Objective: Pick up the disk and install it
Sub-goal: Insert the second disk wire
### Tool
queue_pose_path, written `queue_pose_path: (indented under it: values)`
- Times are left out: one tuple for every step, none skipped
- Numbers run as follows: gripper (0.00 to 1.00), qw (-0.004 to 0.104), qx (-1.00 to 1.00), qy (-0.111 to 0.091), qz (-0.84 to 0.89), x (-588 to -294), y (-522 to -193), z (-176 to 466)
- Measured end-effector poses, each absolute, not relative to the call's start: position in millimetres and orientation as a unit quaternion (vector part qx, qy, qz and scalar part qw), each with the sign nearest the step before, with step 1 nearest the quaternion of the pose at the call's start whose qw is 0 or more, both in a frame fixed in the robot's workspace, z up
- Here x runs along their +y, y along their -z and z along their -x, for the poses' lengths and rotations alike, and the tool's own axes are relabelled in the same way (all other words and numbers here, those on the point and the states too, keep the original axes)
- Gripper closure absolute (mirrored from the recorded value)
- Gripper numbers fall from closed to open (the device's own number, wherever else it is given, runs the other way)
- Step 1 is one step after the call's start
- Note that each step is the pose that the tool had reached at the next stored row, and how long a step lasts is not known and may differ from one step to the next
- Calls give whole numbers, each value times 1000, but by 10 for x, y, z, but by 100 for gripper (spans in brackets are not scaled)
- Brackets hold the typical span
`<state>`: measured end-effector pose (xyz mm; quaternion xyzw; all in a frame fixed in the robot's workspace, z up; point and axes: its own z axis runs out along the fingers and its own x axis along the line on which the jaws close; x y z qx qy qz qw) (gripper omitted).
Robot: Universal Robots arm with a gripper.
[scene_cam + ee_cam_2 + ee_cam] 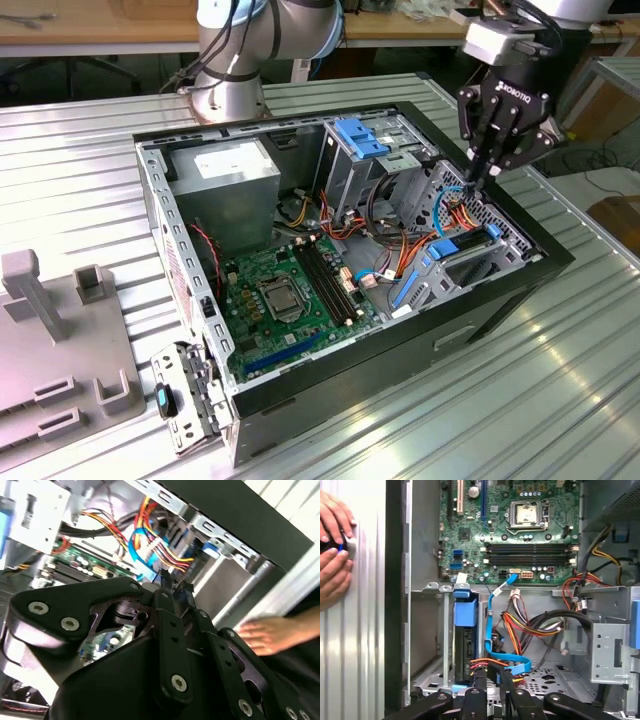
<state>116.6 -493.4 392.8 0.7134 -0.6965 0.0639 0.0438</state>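
My black gripper (487,172) hovers with fingertips slightly parted, over the open black computer case (500,290), where the grey disk in its blue plastic carrier (465,640) sits seated in its bay.

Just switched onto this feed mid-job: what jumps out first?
An open computer case on the ribbed metal table, with the green motherboard exposed. The black pincer hangs over the case's drive bay corner on the exterior view's right, among coloured cables. The disk in its blue frame sits slotted in the bay, and hands rest on the table beside the case.
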Motion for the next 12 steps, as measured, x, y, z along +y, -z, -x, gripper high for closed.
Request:
queue_pose_path:
  values:
    - [75, 44, -696, -65, -713, -4904, -3927, -1166]
    - [75, 45, -696, -65, -713, -4867, -3924, -1166]
    - [75, 46, -696, -66, -713, -4809, -3921, -1166]
    - [75, 47, -696, -67, -713, -4787, -3917, -1166]
    - [75, 50, -696, -70, -713, -4780, -3913, -1166]
    - [75, 55, -695, -75, -713, -4777, -3911, -1166]
    - [75, 61, -695, -81, -712, -4776, -3909, -1166]
    - [75, 67, -694, -86, -712, -4770, -3902, -1165]
    - [75, 69, -694, -88, -711, -4759, -3892, -1166]
    - [75, 69, -694, -89, -711, -4752, -3888, -1166]
    - [75, 69, -694, -89, -711, -4741, -3879, -1166]
    - [75, 70, -694, -90, -711, -4736, -3872, -1166]
